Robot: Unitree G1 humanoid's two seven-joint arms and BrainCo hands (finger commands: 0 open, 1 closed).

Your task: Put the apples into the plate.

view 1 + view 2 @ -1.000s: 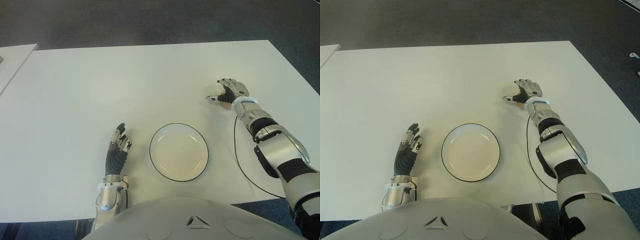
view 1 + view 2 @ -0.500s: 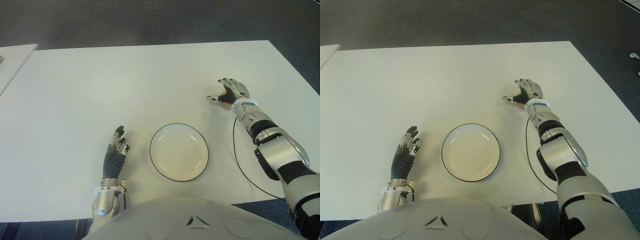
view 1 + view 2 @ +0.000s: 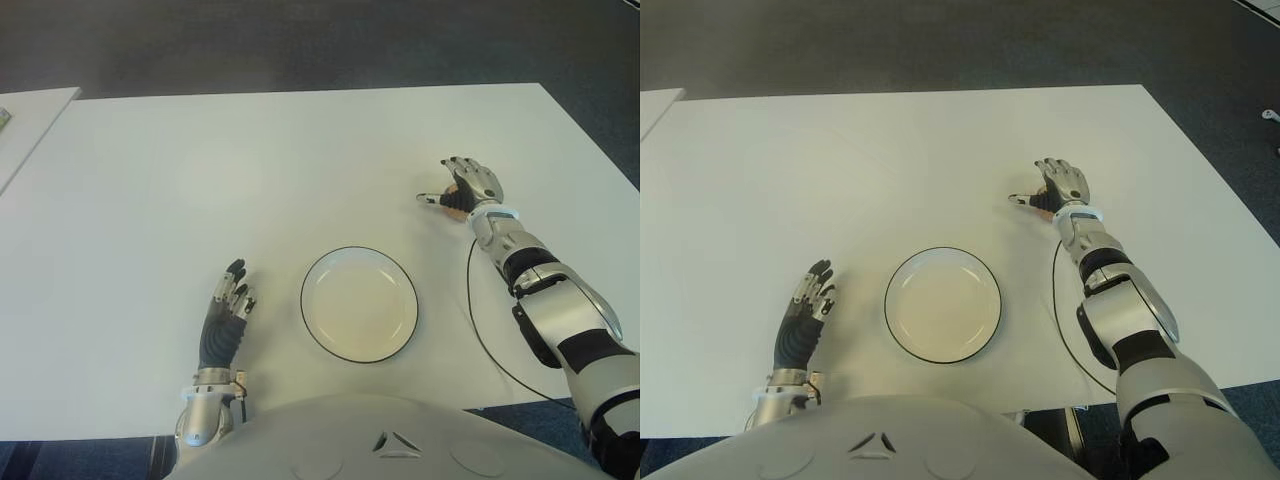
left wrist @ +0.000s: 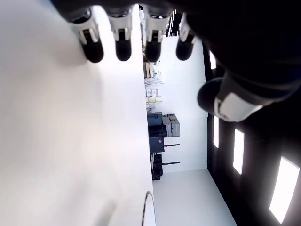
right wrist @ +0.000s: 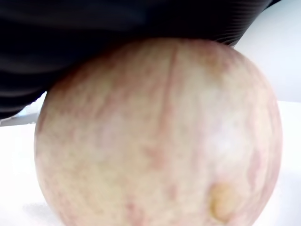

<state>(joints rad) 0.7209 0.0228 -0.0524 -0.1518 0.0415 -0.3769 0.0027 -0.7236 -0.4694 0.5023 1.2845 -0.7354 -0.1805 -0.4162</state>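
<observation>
I've got the right hand [image 3: 463, 189] reaching far out on my right side of the white counter [image 3: 250, 170], draped over the apple [image 5: 160, 136], palm pressed on top of it and fingers stretched out past it, thumb poking out sideways. In the right wrist view the apple fills almost everything: pale yellow skin with pink streaks, sitting on the white surface under the dark palm. From the head I only catch a sliver of it under the hand. The plate [image 3: 359, 304], white with a thin dark rim, sits near my front edge of the counter, well apart from the apple, with nothing in it. My left hand [image 3: 226, 312] shows just left of the plate, fingers straight and relaxed, holding nothing; I can't tell whether it touches the surface. A thin black cable [image 3: 478, 330] loops on the counter beside the right forearm. Beyond the counter there's dark grey carpet [image 3: 300, 45], and a second white surface [image 3: 25, 118] pokes in at the far left.
</observation>
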